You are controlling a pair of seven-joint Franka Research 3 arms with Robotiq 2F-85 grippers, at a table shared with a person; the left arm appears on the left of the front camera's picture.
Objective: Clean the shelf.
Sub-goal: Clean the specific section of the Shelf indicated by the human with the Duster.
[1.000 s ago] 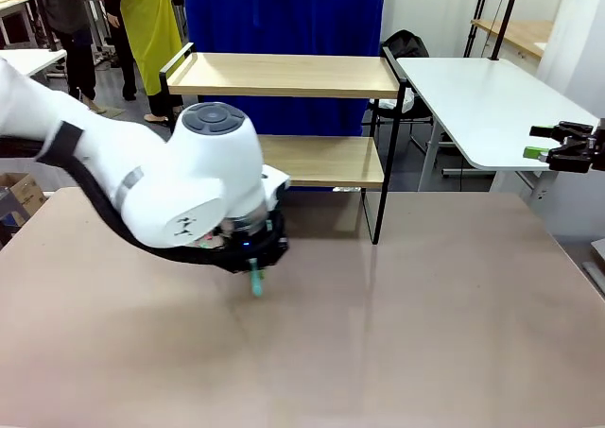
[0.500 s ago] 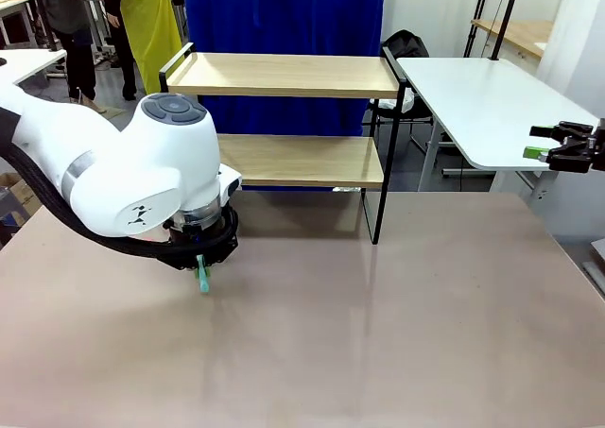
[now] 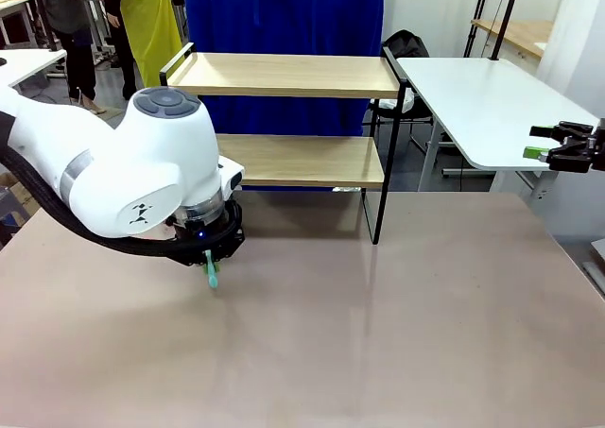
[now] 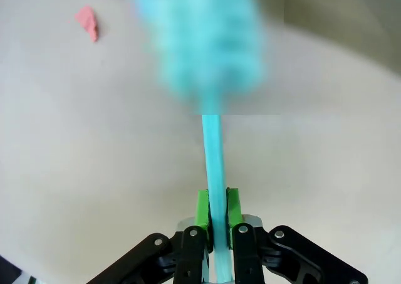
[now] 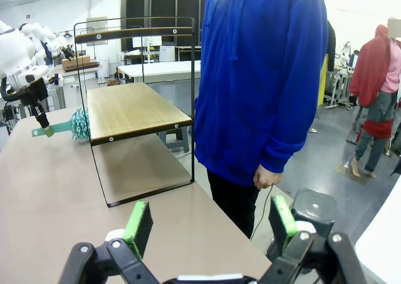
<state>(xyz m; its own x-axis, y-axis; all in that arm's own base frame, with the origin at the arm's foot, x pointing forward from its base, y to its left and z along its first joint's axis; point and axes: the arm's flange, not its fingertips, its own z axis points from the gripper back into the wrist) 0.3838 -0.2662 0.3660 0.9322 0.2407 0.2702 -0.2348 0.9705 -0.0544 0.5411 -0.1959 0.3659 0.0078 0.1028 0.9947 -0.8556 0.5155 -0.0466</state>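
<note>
Left tool (image 4: 217, 202) pinches teal duster (image 4: 212, 140), head seemingly against shelf (image 3: 284, 74).

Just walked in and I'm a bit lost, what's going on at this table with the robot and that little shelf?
The left gripper is shut on the handle of a teal duster, holding it low over the table beside the left end of the shelf. Both shelf boards look bare. The right gripper hangs open off to the right, holding nothing. A person in a blue hoodie stands at the far side, behind the shelf.
</note>
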